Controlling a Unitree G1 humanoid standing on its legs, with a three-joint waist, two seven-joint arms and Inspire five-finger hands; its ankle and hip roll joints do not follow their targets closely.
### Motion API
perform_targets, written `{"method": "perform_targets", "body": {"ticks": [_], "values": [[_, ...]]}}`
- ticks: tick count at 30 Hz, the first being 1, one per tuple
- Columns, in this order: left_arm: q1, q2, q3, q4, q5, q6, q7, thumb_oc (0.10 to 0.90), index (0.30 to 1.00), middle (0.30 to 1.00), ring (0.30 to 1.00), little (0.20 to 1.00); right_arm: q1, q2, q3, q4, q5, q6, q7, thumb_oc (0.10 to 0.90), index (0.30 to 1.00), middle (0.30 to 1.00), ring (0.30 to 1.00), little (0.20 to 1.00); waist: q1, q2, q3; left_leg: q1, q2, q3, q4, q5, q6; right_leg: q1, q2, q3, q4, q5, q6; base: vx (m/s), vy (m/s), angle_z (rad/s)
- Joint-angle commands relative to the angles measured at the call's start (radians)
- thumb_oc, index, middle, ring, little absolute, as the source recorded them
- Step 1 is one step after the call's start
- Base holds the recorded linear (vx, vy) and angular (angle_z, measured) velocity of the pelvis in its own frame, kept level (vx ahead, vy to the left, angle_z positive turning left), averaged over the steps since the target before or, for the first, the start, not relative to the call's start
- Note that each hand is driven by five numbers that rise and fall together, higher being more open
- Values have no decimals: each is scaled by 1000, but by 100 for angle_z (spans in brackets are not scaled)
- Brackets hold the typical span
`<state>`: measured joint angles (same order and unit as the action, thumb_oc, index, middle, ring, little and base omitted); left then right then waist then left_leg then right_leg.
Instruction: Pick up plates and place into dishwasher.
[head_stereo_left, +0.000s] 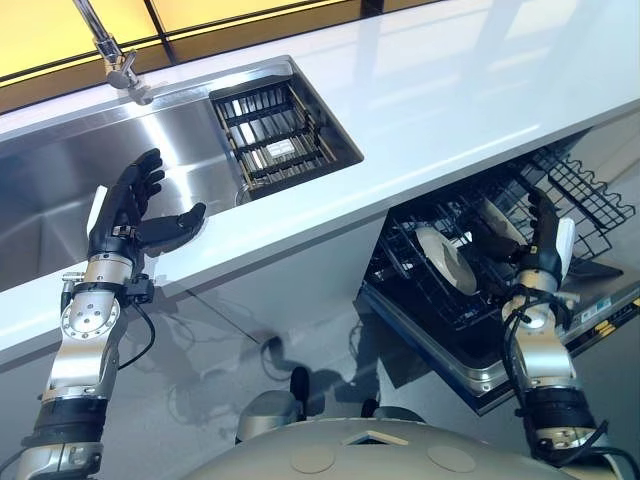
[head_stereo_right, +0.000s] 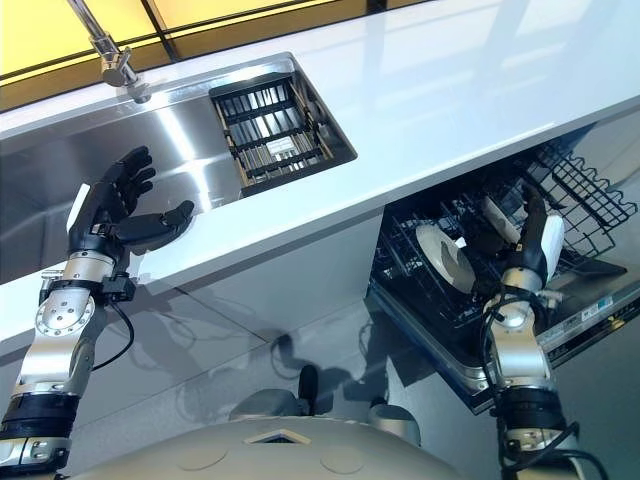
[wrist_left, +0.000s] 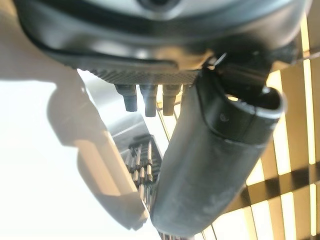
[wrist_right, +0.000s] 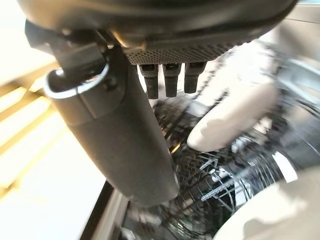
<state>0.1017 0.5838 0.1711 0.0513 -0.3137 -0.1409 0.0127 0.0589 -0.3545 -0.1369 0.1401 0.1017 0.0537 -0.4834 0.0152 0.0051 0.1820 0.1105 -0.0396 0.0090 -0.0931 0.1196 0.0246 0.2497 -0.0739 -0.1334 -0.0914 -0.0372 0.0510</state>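
Two white plates stand on edge in the dishwasher rack at four o'clock: one plate and another plate. Right hand beside them, fingers relaxed, empty. Left hand spread, empty, at nine o'clock over the sink. Plates look stiff, slippery, breakable; grip by the rim.

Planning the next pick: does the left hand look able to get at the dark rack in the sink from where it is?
Probably yes. The left hand is open over the sink, with bare steel between it and the rack.
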Motion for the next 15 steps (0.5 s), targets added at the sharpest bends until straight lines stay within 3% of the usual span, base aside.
{"method": "perform_targets", "body": {"ticks": [1, 7, 12, 15], "values": [[-46, 22, 117, -9, -13, -155, 14, 800, 900, 900, 900, 900, -26, -19, -97, 6, 229, -191, -80, 800, 900, 900, 900, 900, -28, 30, -96, 89, 14, 73, 6, -164, -20, -72, 39, -24, 58, -7, 37, 40, -22, -14], [-55, 37, 109, -15, -23, -137, 23, 800, 900, 900, 900, 900, -12, 51, -121, 171, 423, -277, -113, 800, 900, 900, 900, 900, -36, 42, -87, 92, 19, 78, 6, -163, -20, -77, 43, -20, 79, -24, 25, 16, -29, -8], [-98, 60, 80, -5, -36, -119, 31, 800, 900, 900, 900, 900, -53, 73, -114, 302, 623, -407, -93, 800, 900, 900, 900, 900, -23, 52, -81, 93, 21, 61, 6, -156, -23, -78, 43, -31, 110, -45, 9, 26, -46, -2], [-115, 73, 65, 2, -38, -113, 34, 800, 900, 900, 900, 900, -73, 72, -115, 353, 652, -458, -105, 800, 900, 900, 900, 900, -14, 59, -80, 91, 21, 48, 10, -152, -26, -79, 41, -40, 129, -56, 3, 47, -57, 4]]}}
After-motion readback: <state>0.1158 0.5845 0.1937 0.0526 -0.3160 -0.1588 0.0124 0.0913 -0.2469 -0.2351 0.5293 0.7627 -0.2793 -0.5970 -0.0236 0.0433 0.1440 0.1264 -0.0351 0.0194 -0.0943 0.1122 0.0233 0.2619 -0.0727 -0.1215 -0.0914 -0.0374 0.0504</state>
